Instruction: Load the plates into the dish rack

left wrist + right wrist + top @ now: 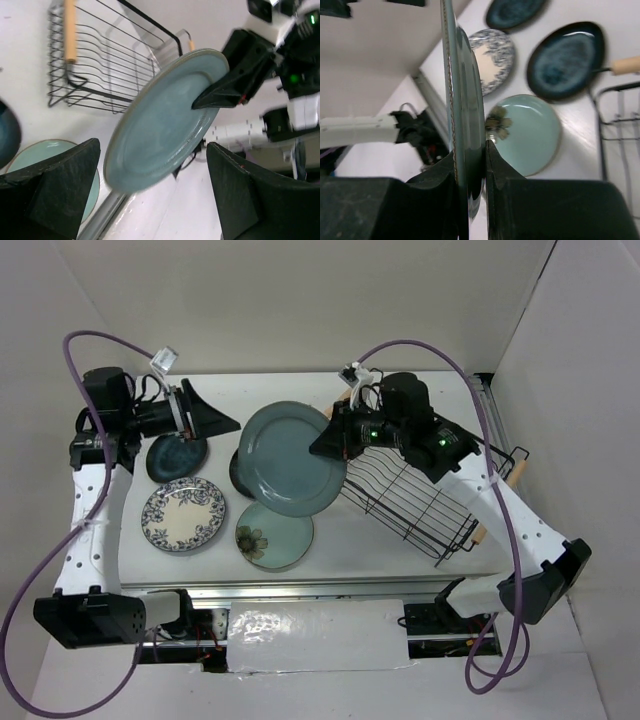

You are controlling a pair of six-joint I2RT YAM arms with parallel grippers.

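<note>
My right gripper [335, 440] is shut on the rim of the grey-teal plate [290, 458], which it holds tilted above the table, left of the dish rack [420, 495]. In the right wrist view that plate [465, 90] stands edge-on between the fingers of the gripper [470, 155]. My left gripper [215, 418] is open near the plate's left side, its wide-set fingers [250, 195] apart from the plate [165, 120]. A dark navy plate [177, 457], a white and blue floral plate [183, 515] and a mint flower plate [273, 535] lie flat on the table.
Another dark plate [565, 60] lies on the table under the lifted one. The black wire rack [110, 65] sits angled at the table's right, with wooden handles. White walls close in the back and both sides.
</note>
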